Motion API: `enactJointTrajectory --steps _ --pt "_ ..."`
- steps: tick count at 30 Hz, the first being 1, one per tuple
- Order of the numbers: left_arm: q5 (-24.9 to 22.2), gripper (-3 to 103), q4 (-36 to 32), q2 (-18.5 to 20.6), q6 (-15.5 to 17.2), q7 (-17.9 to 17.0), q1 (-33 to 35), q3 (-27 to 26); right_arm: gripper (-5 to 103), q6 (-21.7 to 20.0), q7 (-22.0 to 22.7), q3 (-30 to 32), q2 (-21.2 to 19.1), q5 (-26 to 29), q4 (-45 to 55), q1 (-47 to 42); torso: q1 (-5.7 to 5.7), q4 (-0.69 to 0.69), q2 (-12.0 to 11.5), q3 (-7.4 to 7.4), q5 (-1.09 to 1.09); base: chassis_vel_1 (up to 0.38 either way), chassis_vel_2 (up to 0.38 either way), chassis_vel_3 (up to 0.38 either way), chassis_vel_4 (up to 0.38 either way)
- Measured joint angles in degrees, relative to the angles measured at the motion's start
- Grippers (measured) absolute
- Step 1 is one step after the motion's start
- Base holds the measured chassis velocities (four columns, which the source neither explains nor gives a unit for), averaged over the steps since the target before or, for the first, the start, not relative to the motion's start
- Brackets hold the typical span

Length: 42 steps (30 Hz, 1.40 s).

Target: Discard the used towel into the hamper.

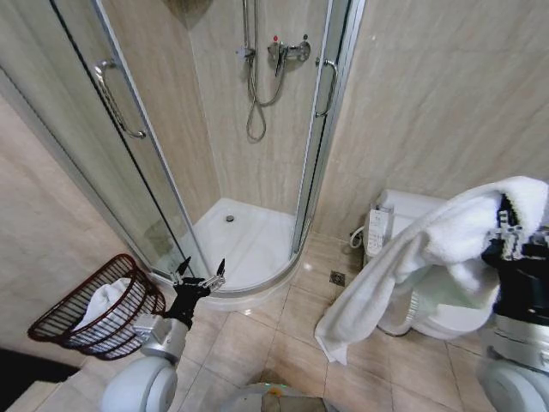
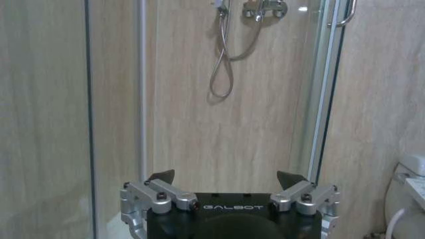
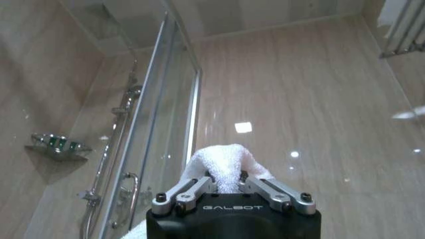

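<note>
**Towel held high in tiled bathroom**

We stand on a beige tiled floor (image 1: 283, 343) facing a glass shower (image 1: 249, 154). Our right gripper (image 3: 228, 180) is clamped on the white towel (image 1: 429, 266), which hangs long-axis down and leftward before the toilet (image 1: 403, 215). Our left gripper (image 1: 199, 268) is spread wide, empty, beside the hamper (image 1: 51, 322), which tilts its mouth up-right.

Fluffy white terry towel (image 1: 429, 257), dark wire hamper (image 1: 94, 311), glossy beige wall tiles (image 1: 446, 103).

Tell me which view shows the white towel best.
Head view: the white terry towel drapes whole from the right gripper. Right wrist view shows just a tuft pinched between the fingers. Left wrist view adds nothing on it.
</note>
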Motion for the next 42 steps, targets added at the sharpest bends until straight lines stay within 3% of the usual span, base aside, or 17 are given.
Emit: enactJointTrajectory --steps 42 --pt "0.0 100 0.0 0.0 0.0 0.0 0.0 0.0 10 -0.4 -0.2 -0.5 -1.3 0.6 0.0 1.2 4.52 0.00 10.3 5.76 0.00 0.000 0.000 0.000 0.000"
